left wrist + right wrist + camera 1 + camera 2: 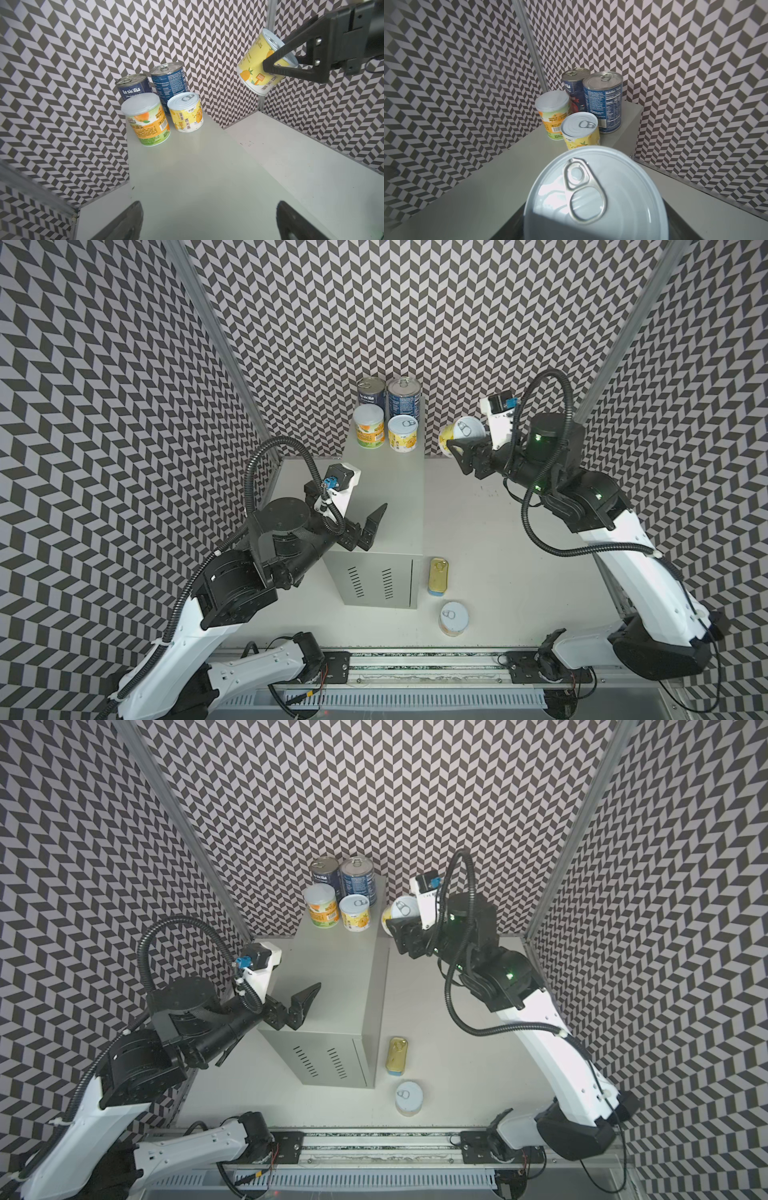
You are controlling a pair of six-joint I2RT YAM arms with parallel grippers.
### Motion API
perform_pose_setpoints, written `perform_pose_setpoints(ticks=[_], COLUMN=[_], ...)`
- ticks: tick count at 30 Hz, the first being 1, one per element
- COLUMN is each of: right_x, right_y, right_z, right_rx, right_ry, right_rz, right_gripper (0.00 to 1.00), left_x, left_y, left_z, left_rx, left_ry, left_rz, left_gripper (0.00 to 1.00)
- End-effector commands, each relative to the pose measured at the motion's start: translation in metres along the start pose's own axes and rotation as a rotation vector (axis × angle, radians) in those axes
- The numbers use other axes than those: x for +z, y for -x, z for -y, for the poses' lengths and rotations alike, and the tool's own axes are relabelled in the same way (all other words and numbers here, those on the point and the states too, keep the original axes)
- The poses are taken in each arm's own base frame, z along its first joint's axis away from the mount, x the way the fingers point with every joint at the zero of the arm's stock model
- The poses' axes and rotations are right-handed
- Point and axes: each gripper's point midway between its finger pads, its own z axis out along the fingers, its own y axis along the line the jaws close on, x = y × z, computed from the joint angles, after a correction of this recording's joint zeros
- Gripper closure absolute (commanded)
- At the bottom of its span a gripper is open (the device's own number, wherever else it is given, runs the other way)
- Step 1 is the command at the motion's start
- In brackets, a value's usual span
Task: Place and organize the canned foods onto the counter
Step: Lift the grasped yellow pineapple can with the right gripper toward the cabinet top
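Four cans are parked at the 12 o'clock end of the counter (386, 485), two by two. A blue "la sicilia" can (371, 397) and a second blue can (404, 401) are at the back. An orange-green can (369, 429) and a yellow can (402, 434) are in front. Every lid is sealed, so nothing inside can be seen.

The held can (468, 428), also yellow, is pinched by the right claw (457, 441). It's hung tilted in the air just off the counter's 2 o'clock corner. The left claw (370, 526) is spread wide over the counter's middle, with nothing in it.

Two more are caught only by the top views: a gold tin (438, 577) and a white-lidded can (453, 616). They're down on the white surface (519, 572), at 4 and 5 o'clock of the counter, near its vented front.

Writing is best read from the wrists. "la sicilia" and 西米露 (on both yellow labels) are made out in the left wrist view. A nutrition panel on the second blue can (603, 101) and a barcode on the orange-green one are shown by the right wrist view. There the foreground is filled by the held can's pull-tab lid.
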Motion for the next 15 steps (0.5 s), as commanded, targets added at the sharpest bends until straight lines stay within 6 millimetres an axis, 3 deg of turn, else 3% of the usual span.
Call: perform_pose_setpoints(ticks=[1,9,15], right_x=[0.0,0.027,0.047], right_y=[0.022,0.016,-0.006], right_z=[-0.029,-0.076,-0.087], right_rx=[-0.058,-0.117,-0.135], right_ry=[0.069,0.133,0.137], right_rz=[0.034,-0.043,-0.123], right_gripper=[0.31,0.3,0.29], left_x=[0.006,0.016,0.018], left_y=[-0.013,0.0,0.001], left_z=[-0.009,-0.009,-0.003], left_rx=[-0.017,-0.114,-0.108], left_ry=[0.036,-0.059,-0.097], left_rz=[-0.079,-0.083,-0.081], left_gripper=[0.0,0.0,0.0])
